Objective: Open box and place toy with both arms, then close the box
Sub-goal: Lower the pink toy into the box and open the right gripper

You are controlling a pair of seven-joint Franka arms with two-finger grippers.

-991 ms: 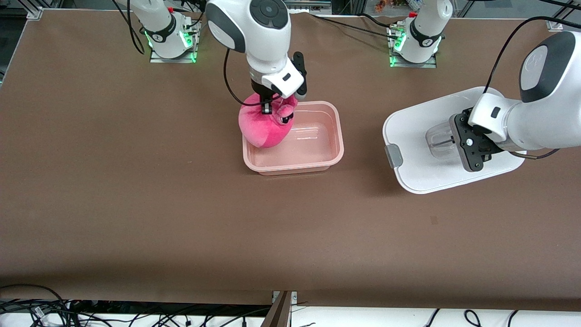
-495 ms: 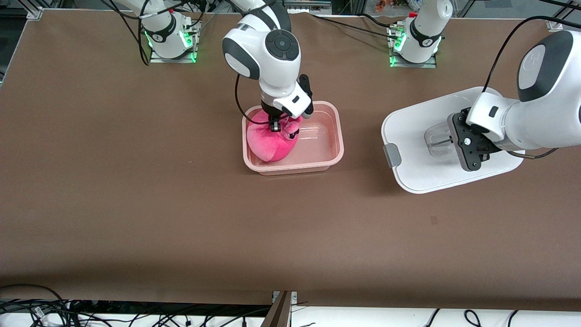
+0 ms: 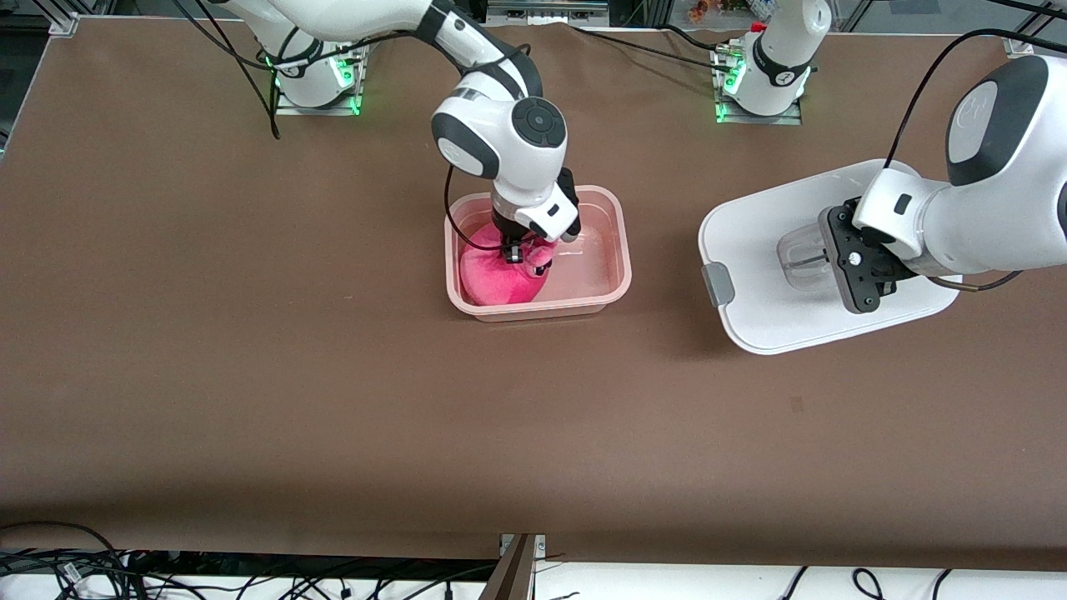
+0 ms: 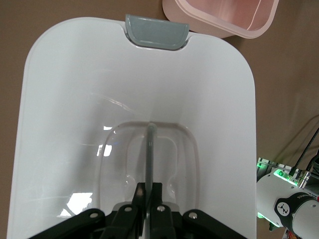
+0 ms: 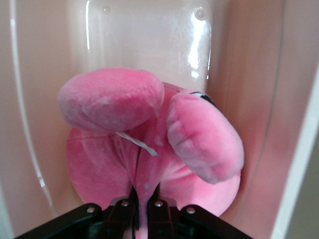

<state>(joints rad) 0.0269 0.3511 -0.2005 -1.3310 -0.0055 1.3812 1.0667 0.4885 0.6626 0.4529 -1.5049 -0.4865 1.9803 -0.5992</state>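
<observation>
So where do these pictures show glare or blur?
Right wrist view: bright streaks of glare on the box floor, with the toy soft and blurry up close. Left wrist view: pale reflections on the lid. Front view: even light, with a soft shadow beside the lid.

Brown table [image 3: 250,333] lying flat, filling most of front view. Small dark mark [image 3: 798,404] showing on its surface toward left arm's end, nearer front camera. Black cables [image 3: 75,567] trailing along edge nearest front camera. Metal bracket [image 3: 521,546] sitting at middle of that edge. Colourful clutter [image 3: 721,8] showing past table's top edge, possibly small figures.
</observation>
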